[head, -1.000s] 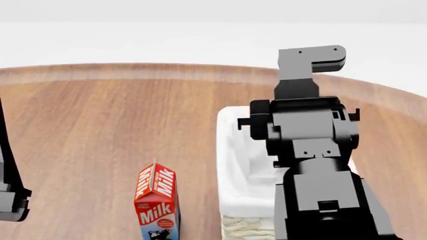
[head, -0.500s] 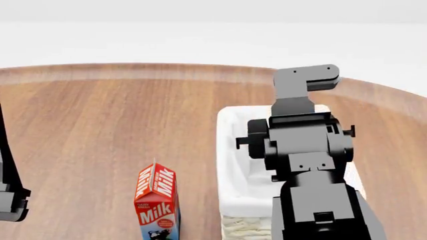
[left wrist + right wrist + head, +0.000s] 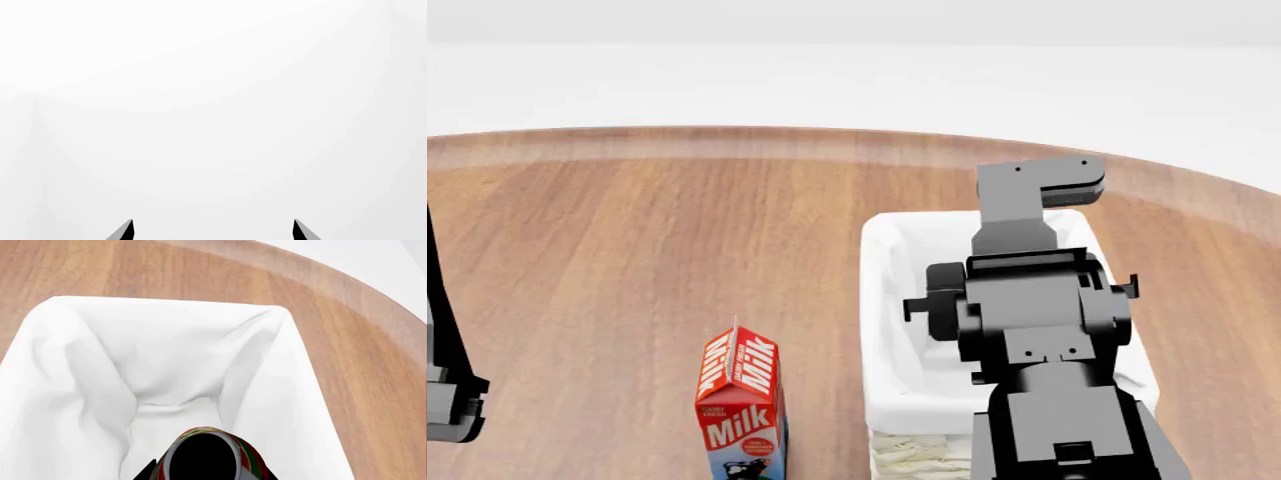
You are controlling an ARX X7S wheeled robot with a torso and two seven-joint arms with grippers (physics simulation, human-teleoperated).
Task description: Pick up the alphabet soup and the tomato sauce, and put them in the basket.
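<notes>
One tomato sauce (image 3: 207, 457) clamped in right gripper (image 3: 203, 465) above one basket (image 3: 60, 390). Left gripper (image 3: 212, 230) spread, holding nothing. One milk carton (image 3: 742, 405) on table (image 3: 627, 260).

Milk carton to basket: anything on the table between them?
Nothing. Head view shows bare wood between the milk carton and the basket.

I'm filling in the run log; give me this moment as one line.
right tool: shut on tomato sauce, over basket | left tool: open, empty | alphabet soup: not in view | milk carton: upright beside basket
</notes>
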